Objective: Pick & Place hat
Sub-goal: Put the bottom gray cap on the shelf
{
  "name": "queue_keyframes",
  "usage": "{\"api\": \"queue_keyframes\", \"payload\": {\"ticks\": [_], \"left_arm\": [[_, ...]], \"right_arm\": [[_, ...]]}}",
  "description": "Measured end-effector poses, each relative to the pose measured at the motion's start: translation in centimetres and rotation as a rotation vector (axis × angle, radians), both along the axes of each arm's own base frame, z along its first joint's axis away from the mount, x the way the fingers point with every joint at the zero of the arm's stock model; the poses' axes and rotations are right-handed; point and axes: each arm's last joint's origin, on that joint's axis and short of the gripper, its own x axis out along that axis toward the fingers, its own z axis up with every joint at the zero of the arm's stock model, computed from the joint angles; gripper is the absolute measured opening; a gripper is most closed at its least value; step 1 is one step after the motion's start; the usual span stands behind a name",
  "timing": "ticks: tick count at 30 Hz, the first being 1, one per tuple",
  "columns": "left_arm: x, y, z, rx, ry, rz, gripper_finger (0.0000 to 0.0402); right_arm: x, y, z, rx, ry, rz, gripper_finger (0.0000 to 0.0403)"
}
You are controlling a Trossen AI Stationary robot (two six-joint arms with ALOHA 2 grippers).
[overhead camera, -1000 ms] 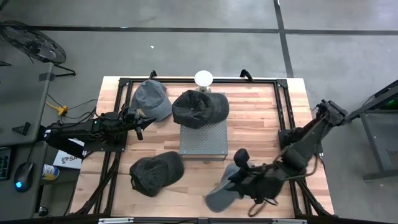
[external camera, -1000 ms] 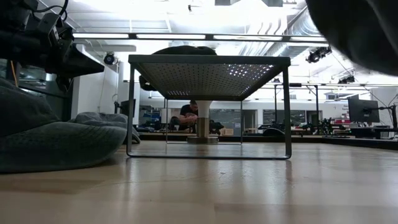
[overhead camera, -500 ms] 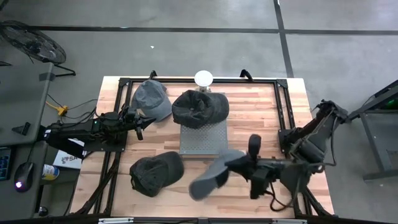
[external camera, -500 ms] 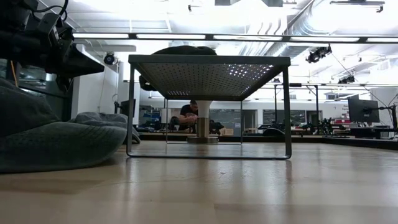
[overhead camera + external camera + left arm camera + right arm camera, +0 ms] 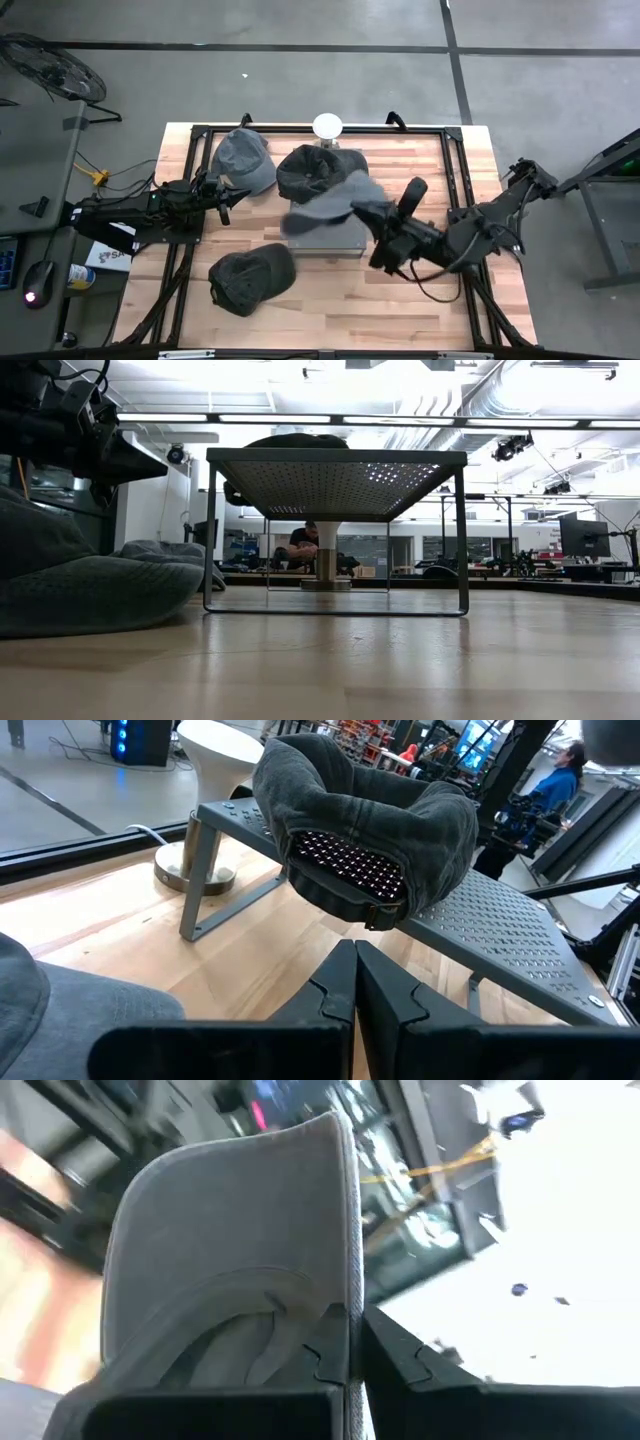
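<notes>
my right gripper, clenched on the grey hat, has swung it up from the bench's near edge to over the perforated stand, ready to place.

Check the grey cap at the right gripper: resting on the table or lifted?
Lifted: the right gripper is shut on the grey cap, held over the metal stand.

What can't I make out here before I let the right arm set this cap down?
- Platform, high view: the carried cap and the dark cap cover much of it.
- Low view: the carried cap is not visible.
- Right wrist view: motion blur; no landing spot visible.
</notes>
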Motion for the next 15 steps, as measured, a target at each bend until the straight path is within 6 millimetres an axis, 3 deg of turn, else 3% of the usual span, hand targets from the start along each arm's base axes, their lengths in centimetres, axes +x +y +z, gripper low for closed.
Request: {"api": "queue_keyframes", "payload": {"ticks": [7, 15], "left_arm": [[0.0, 0.0, 0.1, -0.025, -0.024, -0.002, 0.0001], [0.1, 0.0, 0.2, -0.221, -0.103, 0.009, 0.0001]], "right_arm": [[1.0, -1.3, -0.2, -0.160, 0.099, -0.160, 0.0005], [3.3, -2.3, -1.5, -0.284, 0.204, -0.257, 0.0005]]}}
